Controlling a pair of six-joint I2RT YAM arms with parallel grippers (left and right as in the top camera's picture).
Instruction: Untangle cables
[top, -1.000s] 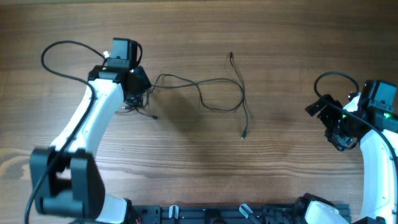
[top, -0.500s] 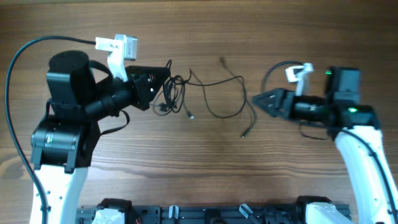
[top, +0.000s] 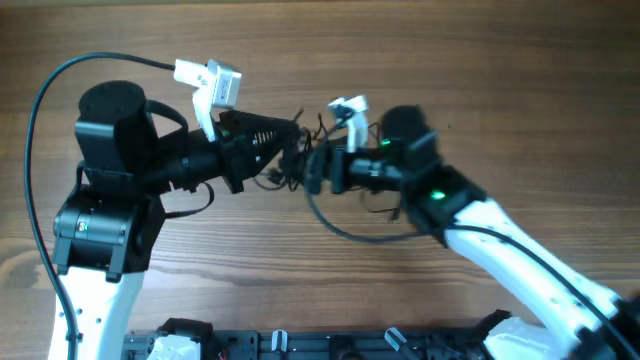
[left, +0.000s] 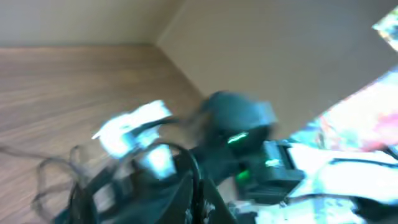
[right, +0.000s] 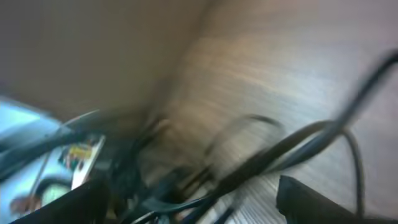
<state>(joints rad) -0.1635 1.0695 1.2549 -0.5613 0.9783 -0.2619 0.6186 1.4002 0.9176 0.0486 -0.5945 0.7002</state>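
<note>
the left end effector (top: 292, 132) points across the wooden desk (top: 480, 80) toward the right end effector (top: 312, 172); the two tips stand just beside each other near the middle of the overhead view. the left end effector is fully closed and holds the cables (top: 283, 168), which hang as one small knotted bundle from its tip, directly below and slightly in front of it. a few loose strands stick out of the bundle toward the right end effector and above it. the right end effector is wide: in the right wrist view its two dark fingers (right: 43, 202) sit at opposite lower corners of the frame with a broad gap between them, and thin black strands cross in front of that gap. that view is heavily blurred, so contact between the fingers and the strands cannot be determined. in the left wrist view, also blurred, thin loops of cord lie low and to the left of the left end effector, and the right arm (top: 520, 260) with its green indicator light faces it at close range. a dark arc (top: 345, 228) curves below the right end effector; whether it is one of the thin cords or the arm's own wiring cannot be determined. the left arm (top: 110, 180) carries a thick black lead (top: 40, 110) looping behind the left end effector.
</note>
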